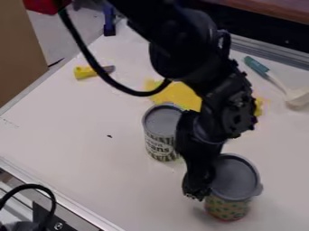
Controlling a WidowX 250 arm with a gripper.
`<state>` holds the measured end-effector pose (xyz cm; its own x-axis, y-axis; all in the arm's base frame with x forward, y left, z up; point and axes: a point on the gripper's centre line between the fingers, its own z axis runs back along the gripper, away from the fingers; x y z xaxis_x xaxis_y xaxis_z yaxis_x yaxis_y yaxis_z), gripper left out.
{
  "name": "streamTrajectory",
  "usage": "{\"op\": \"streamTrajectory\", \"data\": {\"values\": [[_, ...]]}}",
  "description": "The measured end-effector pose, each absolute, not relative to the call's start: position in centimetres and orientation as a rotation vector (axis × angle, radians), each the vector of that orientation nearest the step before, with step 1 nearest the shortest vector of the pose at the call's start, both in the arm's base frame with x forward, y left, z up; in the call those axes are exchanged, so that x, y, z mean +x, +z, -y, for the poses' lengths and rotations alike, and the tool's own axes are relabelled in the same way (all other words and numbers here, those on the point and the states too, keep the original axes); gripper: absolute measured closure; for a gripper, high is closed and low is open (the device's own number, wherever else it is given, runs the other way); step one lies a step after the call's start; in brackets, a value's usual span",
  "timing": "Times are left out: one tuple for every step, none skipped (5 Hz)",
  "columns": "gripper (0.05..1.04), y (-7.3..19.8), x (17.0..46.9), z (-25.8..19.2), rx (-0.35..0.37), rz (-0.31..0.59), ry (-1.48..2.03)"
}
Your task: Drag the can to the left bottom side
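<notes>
Camera view has two cans on the white table (72, 135), so heads up, I can't say for sure which one the task means. The gripper (198, 187) is right at the left side of the nearer patterned can (227, 208), which stands upright in the near part of the table, right of the middle, with a grey lid on top, green marks around its side and a reddish bottom edge. Honestly can't tell how far open the gripper is, or whether it's actually got hold of that can or is just up against it. The other one, a striped can (160, 146), also grey on top and upright, is a bit farther back and to the left, with the gripper partly in front of its right side. Black arm (181, 54) comes in from the far edge and slants down toward the near right, with a black cable (91, 56) looping off its left. Behind the striped can there's some flat yellow stuff (181, 95), partly hidden by the arm. Over at the far left of the table is a small yellow-handled tool (84, 72), and at the far right lies a utensil with a teal handle (256, 65) and a pale head.
</notes>
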<state>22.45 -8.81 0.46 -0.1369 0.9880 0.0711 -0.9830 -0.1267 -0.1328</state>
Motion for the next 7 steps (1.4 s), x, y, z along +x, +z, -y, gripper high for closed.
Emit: {"op": "streamTrajectory", "data": {"values": [[0.085, 0.9, 23.4, 9.7, -0.089, 0.140, 1.727], [0.085, 1.2, 24.6, 9.8, -0.107, 0.172, 1.714], [0.085, 1.5, 25.4, 10.0, -0.124, 0.168, 1.717], [0.085, 1.8, 25.6, 8.8, -0.103, 0.176, 1.706], [0.085, 2.4, 25.6, 7.5, -0.088, 0.147, 1.678], [0.085, 4.3, 26.2, 6.6, -0.123, 0.147, 1.683], [0.085, 5.7, 26.7, 5.8, -0.124, 0.160, 1.664]]}}
